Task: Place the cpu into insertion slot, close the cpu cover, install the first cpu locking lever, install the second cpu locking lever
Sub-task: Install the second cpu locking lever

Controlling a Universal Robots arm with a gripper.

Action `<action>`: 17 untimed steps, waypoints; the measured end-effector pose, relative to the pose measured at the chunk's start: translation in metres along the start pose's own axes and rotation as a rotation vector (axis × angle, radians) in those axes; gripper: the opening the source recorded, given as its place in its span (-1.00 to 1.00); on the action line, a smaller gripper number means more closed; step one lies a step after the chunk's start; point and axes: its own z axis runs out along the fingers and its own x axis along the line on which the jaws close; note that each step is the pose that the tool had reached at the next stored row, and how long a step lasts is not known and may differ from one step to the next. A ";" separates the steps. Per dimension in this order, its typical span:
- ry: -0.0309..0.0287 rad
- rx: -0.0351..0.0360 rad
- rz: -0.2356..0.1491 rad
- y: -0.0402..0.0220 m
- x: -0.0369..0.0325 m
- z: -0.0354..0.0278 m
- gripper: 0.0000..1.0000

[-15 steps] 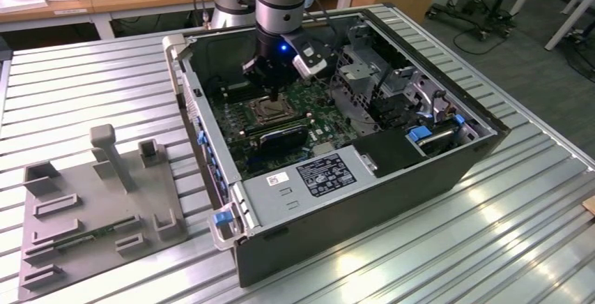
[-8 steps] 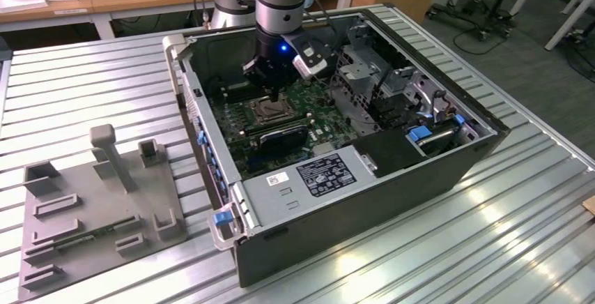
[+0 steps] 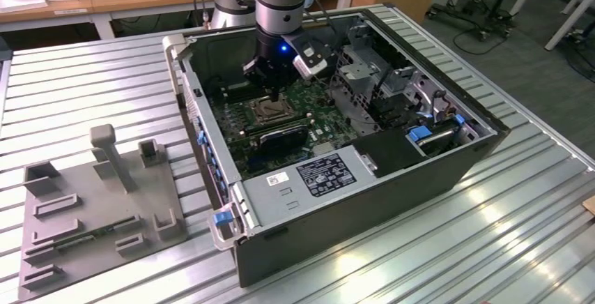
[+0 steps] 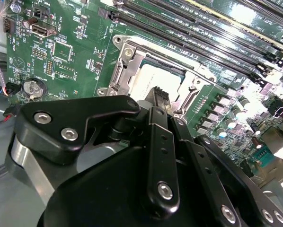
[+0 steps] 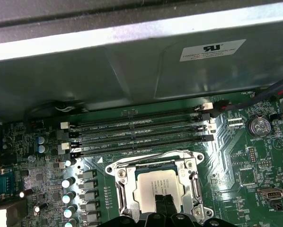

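The cpu point(image 5: 148, 187) shows its pale silvery top and lies in the insertion slot point(image 3: 270, 112) on the green motherboard. The cpu cover point(image 5: 120, 183), a silver metal frame, lies flat around the chip in both wrist views, with the cpu point(image 4: 148, 78) showing through its open middle. My gripper point(image 5: 163, 202) hangs right over one edge of the chip, its two black fingertips pressed together with nothing between them. In the second wrist view the gripper point(image 4: 159, 94) tip stands just above the cover point(image 4: 125, 66). How the locking levers stand I cannot tell.
Long black memory slots point(image 5: 137, 132) run beside the socket, with a row of capacitors point(image 5: 68, 182) at one side and a coin battery point(image 5: 258, 125) at the other. The open case's metal wall point(image 5: 132, 71) rises behind. A grey fixture tray point(image 3: 93, 199) lies at the exterior view's left.
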 end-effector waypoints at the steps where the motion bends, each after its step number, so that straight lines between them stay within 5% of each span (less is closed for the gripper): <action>1: 0.0000 0.0000 0.000 0.0000 0.0000 0.0000 -0.79; 17: 0.0001 0.0002 0.000 0.0003 -0.0001 -0.0036 -0.79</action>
